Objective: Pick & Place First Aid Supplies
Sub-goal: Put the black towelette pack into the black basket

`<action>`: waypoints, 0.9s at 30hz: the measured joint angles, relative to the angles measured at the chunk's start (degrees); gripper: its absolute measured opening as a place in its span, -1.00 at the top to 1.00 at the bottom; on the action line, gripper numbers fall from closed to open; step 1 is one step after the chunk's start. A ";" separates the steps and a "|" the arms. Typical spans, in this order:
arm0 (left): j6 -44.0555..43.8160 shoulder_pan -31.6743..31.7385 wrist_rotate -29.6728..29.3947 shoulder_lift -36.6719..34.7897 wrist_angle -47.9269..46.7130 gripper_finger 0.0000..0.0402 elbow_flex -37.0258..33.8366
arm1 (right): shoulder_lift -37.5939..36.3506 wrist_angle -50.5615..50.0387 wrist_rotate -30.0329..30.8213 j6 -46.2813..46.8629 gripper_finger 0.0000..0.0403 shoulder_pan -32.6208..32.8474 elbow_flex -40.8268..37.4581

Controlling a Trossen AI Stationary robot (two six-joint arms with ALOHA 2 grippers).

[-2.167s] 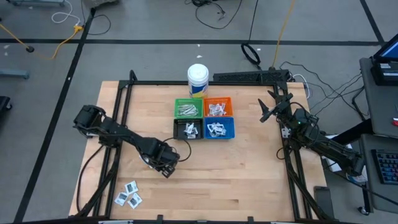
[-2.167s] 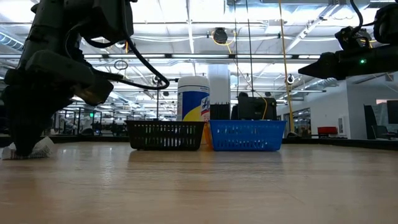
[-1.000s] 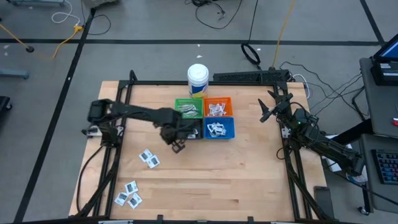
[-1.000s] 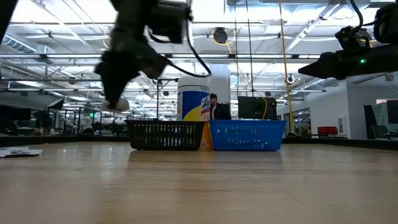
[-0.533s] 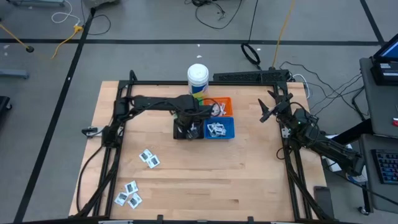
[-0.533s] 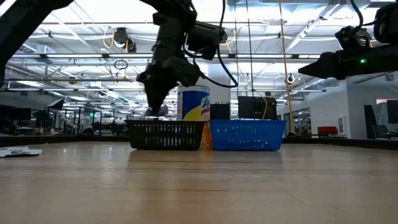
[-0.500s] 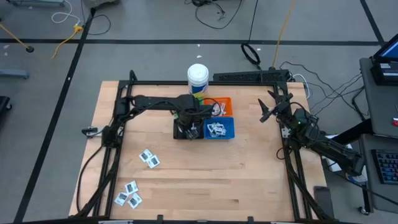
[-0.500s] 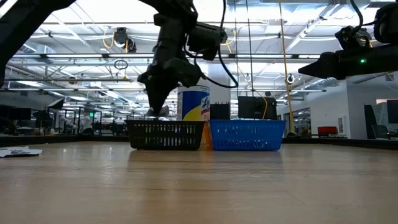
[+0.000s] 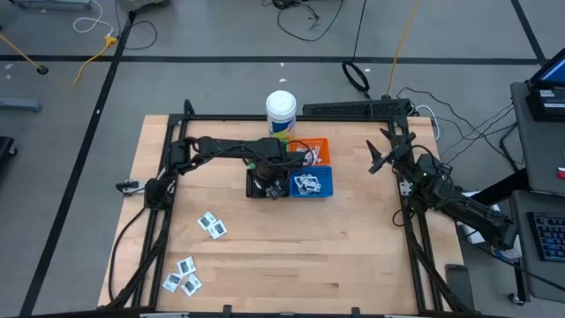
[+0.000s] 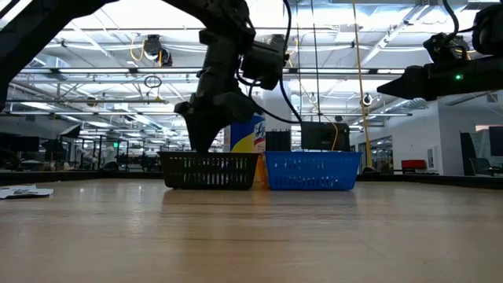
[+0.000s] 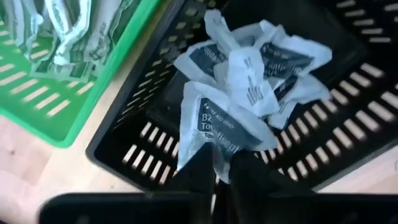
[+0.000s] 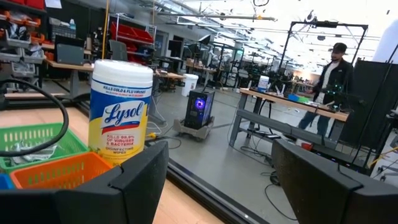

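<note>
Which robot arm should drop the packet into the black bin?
The left one. Its gripper already holds a packet right above the black bin. The right gripper waits far off by the table's edge.

An industrial lab: workbenches point(image 12: 292, 102), red parts bins point(image 12: 127, 28), ceiling strip lights, floor cables point(image 9: 309, 18).

Only stuff I can actually read: the white tub point(image 12: 121, 112) says "Lysol" plus "Kills cold & flu virus". The sachet point(image 11: 211, 127) over the black bin point(image 11: 124, 149) reads "BZK Towelette", partly cut off.
</note>
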 joint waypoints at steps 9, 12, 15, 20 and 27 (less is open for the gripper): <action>-0.07 -0.36 1.86 0.04 0.28 -0.10 0.00 | -0.01 0.00 0.02 0.00 -0.38 0.00 0.02; -0.50 -0.63 2.05 -0.29 0.57 -0.30 -0.11 | 0.00 0.00 0.01 0.00 -0.38 0.00 0.00; -1.75 -1.32 1.69 -2.23 2.72 -0.43 -1.40 | -0.01 0.00 0.01 0.00 -0.38 0.00 0.00; -6.65 -3.30 2.16 -7.60 7.83 -0.52 -8.87 | 0.00 0.05 0.00 0.00 -0.38 0.00 0.01; -12.25 -7.34 2.60 -18.00 13.36 -0.47 -20.61 | 0.01 -0.01 0.02 0.00 -0.38 0.00 0.01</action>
